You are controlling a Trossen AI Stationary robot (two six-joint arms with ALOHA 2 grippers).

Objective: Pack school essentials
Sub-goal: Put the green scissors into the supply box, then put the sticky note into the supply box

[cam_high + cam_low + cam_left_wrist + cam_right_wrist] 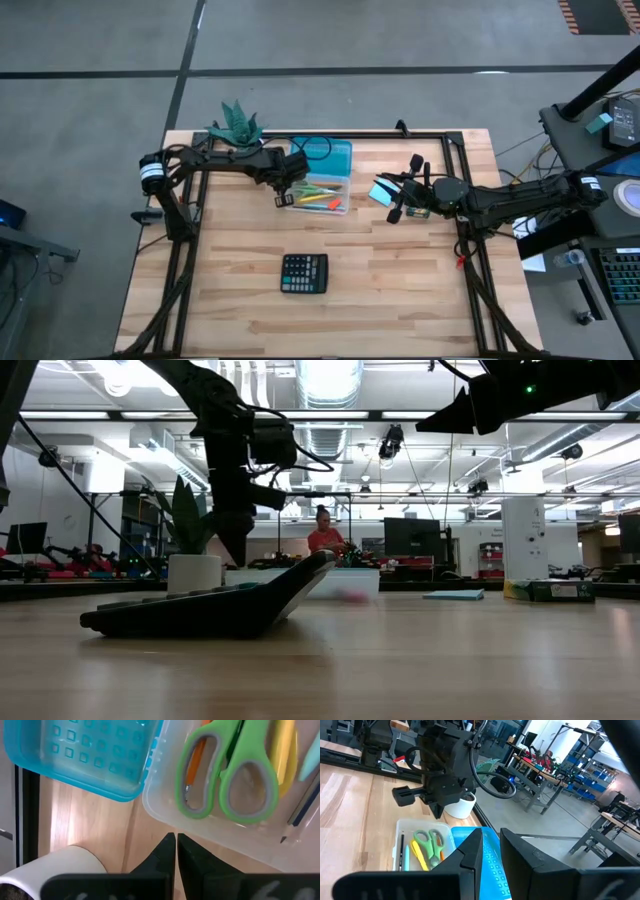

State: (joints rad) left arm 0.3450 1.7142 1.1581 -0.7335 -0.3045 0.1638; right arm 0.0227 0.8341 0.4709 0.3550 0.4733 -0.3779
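A clear pencil tray (322,196) lies open on the table with its blue lid (326,158) swung toward the far side. Green-handled scissors (225,775), an orange pencil (194,762) and a yellow piece (285,755) lie inside. My left gripper (176,844) is shut and points down by the tray's left far corner. My right gripper (400,192) is nearly shut and raised above the light-blue note pad (381,190), pointing level toward the tray (491,851). The crayon box (550,590) lies flat beside the pad (452,595). My left gripper's shut fingertips (170,845) stand right at the outer rim of the tray's left far corner, coming from above. Whether they touch the rim, I cannot tell.
A black calculator (304,272) lies toward the near edge, in front of the low camera (210,605). The potted plant (237,125) in its white pot (55,865) stands at the far left, close behind my left gripper. A black frame rail (400,133) runs along the far edge.
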